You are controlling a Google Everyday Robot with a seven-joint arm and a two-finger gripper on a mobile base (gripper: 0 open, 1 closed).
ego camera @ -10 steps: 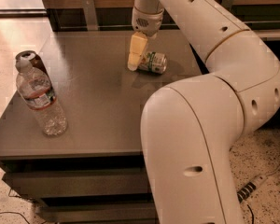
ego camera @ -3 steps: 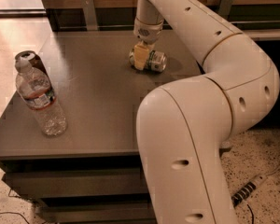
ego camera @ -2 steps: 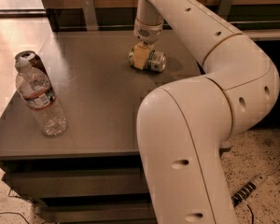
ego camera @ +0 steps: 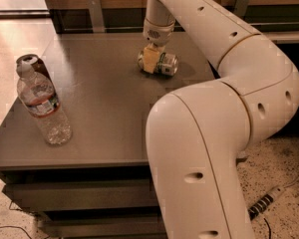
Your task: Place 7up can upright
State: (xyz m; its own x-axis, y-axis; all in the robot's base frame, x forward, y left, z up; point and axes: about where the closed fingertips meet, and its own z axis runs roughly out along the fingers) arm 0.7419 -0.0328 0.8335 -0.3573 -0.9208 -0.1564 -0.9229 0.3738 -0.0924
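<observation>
The 7up can point(ego camera: 165, 63) lies on its side on the grey table point(ego camera: 104, 93), toward the far middle. It has a pale body with green markings and silver ends. My gripper point(ego camera: 150, 59) comes straight down from above and sits on the can, its yellowish tip covering the can's left-middle part. The can rests on the table top. The far side of the gripper is hidden behind the can.
A clear plastic water bottle point(ego camera: 42, 108) stands at the table's left, with a dark brown can point(ego camera: 31, 62) right behind it. My large white arm point(ego camera: 224, 108) fills the right foreground. A power strip and cable point(ego camera: 264, 202) lie on the floor at the right.
Over 3.3 s my gripper has come down from just above the can onto it. In the last second my gripper has shut on the can.
</observation>
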